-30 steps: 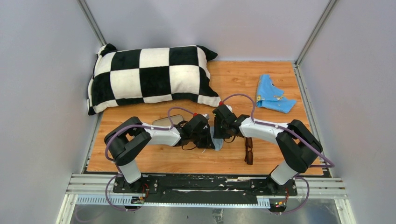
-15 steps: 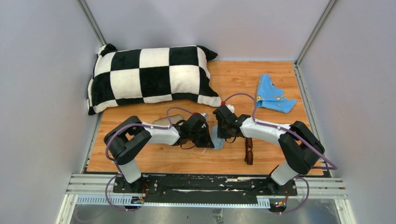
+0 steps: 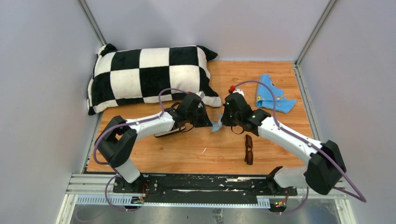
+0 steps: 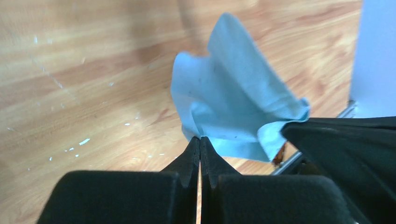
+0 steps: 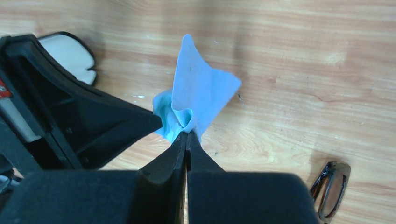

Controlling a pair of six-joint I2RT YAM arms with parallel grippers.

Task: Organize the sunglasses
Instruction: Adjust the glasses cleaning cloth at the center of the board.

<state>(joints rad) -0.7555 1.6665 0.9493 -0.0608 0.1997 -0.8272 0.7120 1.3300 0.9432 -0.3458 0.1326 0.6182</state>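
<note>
I've got both arms reaching in toward the middle of the table (image 3: 280, 70), tips almost meeting. The left gripper (image 4: 200, 140) is clamped tight, fingers pressed together on the lower edge of the cloth (image 4: 233, 112). In the left wrist view the cloth fans up and away from the tips. The right gripper (image 5: 187, 135) is pinched shut too, biting a bunched fold of the same cloth (image 5: 198, 100), and the left one's black finger comes in from the left, right against it. From above, the cloth (image 3: 216, 126) is just a small pale-blue scrap strung between the left gripper (image 3: 208, 122) and the right gripper (image 3: 224, 122). It looks lifted off the wood. The sunglasses (image 3: 249, 149) are in nobody's grip. They lie on the table toward the near edge, beside the right forearm and well apart from the cloth. I catch them low right in the right wrist view as well (image 5: 332, 189). The case (image 3: 167, 134) sits mostly tucked under the left arm. A checked pillow (image 3: 149, 77) fills the far left corner, and a blue rag (image 3: 273, 95) lies far right.
</note>
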